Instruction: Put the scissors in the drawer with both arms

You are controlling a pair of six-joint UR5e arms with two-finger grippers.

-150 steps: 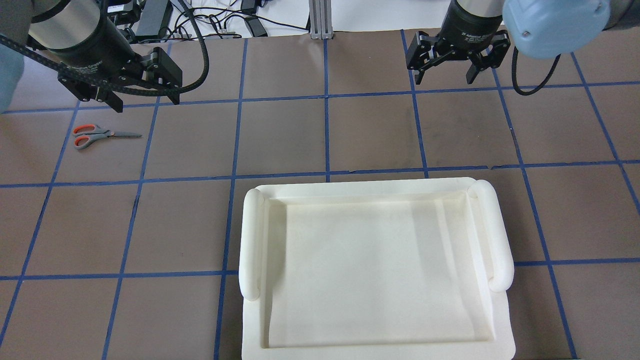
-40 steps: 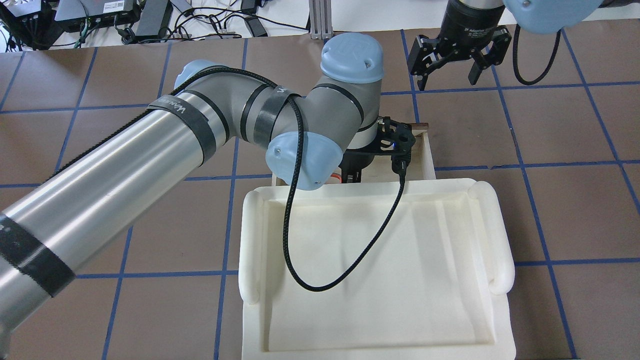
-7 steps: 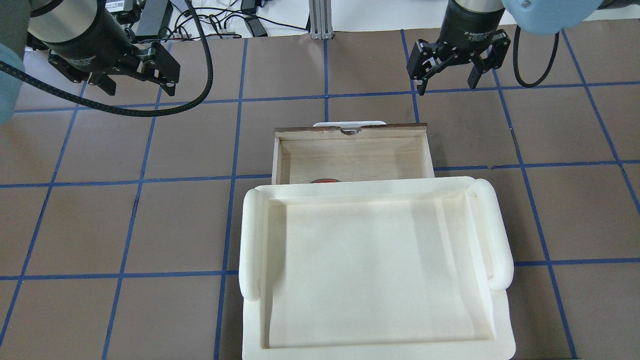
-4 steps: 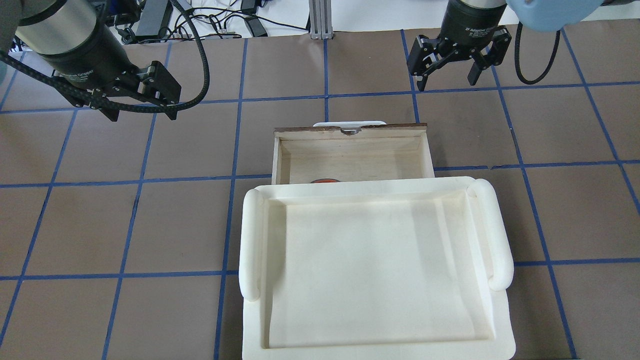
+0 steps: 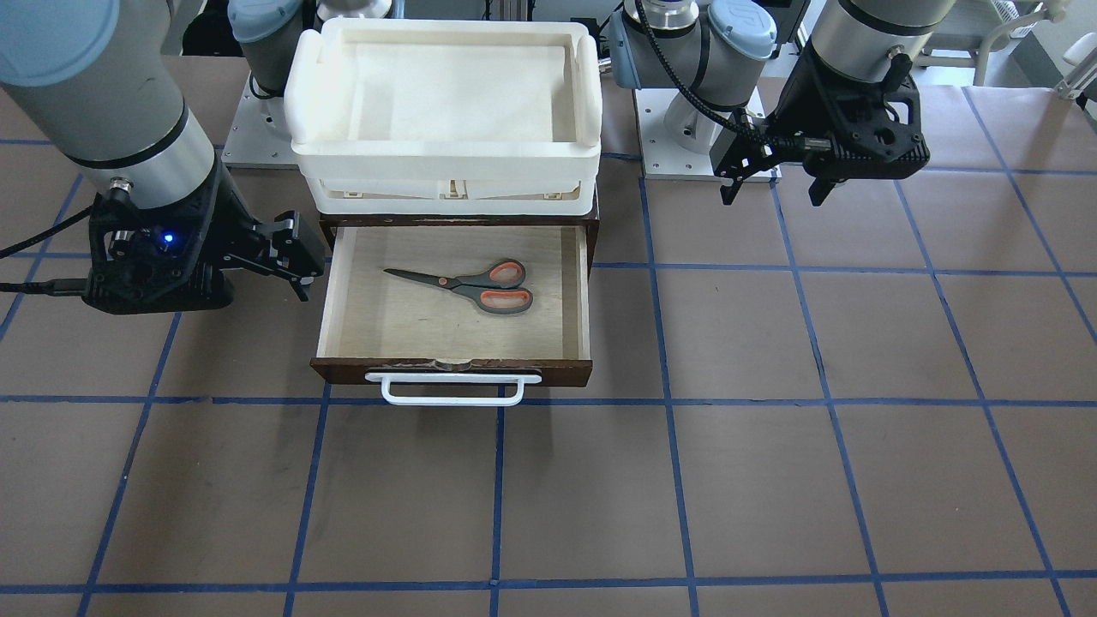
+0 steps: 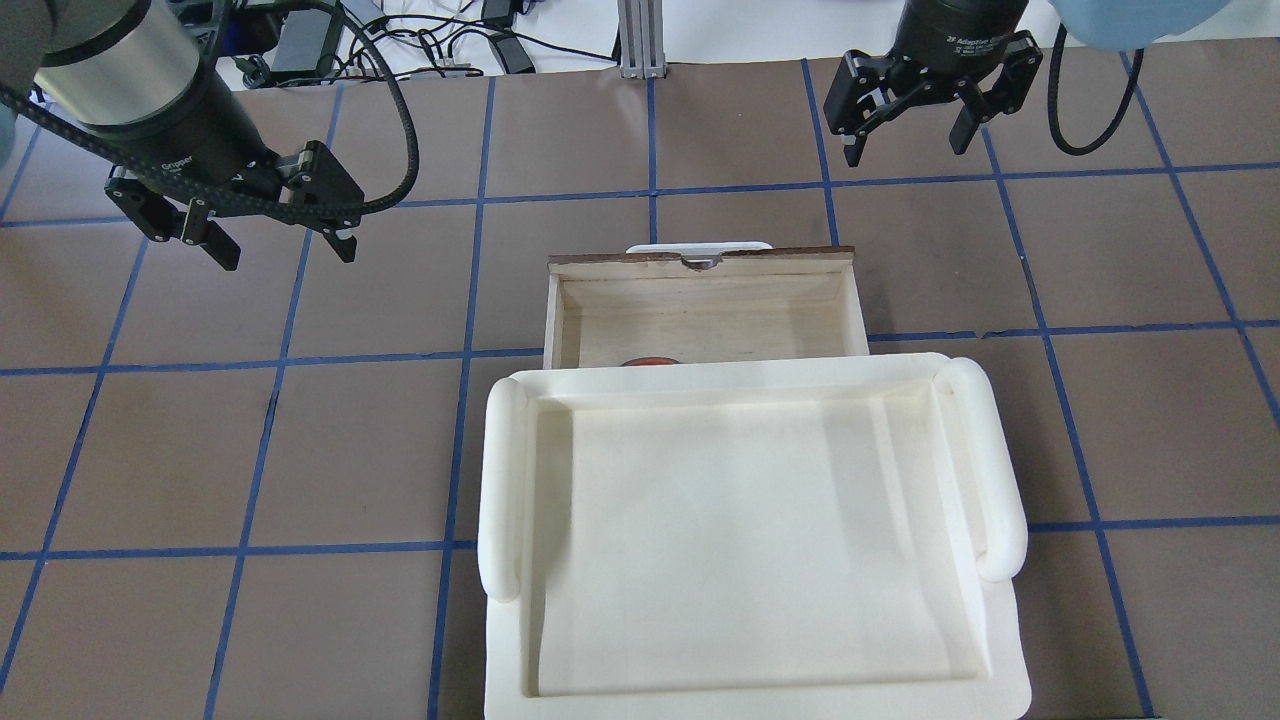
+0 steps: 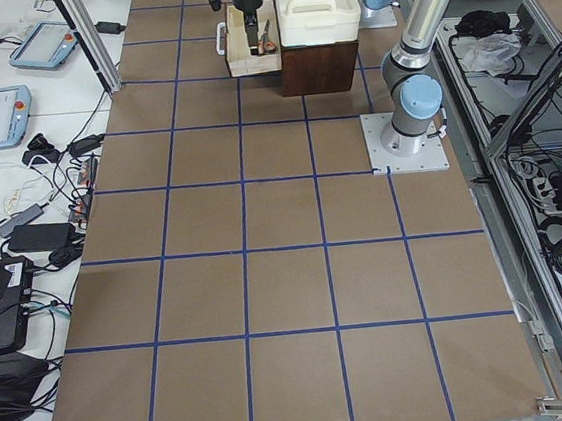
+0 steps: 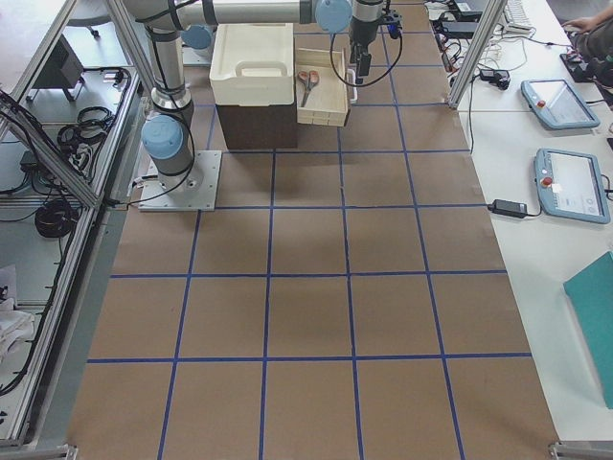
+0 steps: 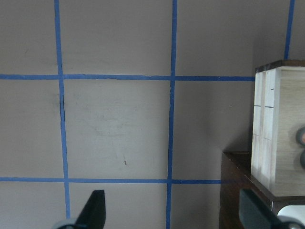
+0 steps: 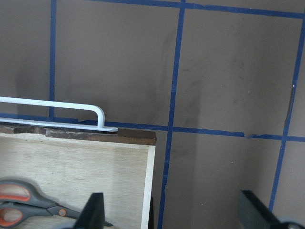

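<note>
White print on the black collar of the right gripper [image 6: 910,150] is reading "2F Adaptive", with the rest curving out of sight. On the left gripper [image 6: 288,255] only "Gripper" is showing. Both are hanging with fingers spread apart and nothing between them, over a brown table [image 5: 771,480] gridded in blue tape. The scissors [image 5: 476,287] are lying flat in the pulled-out drawer [image 5: 557,374], between the two grippers. The right one is hovering near the drawer's front corner, and the left one is keeping well apart from it. Beyond the left gripper, cables [image 6: 430,40] are trailing over a white bench, and touchscreen pendants [image 8: 573,187] are sitting on side tables. From overhead the white tray [image 6: 500,480] is covering the scissors except an orange sliver. Each wrist view is showing only its fingers' tips.
</note>
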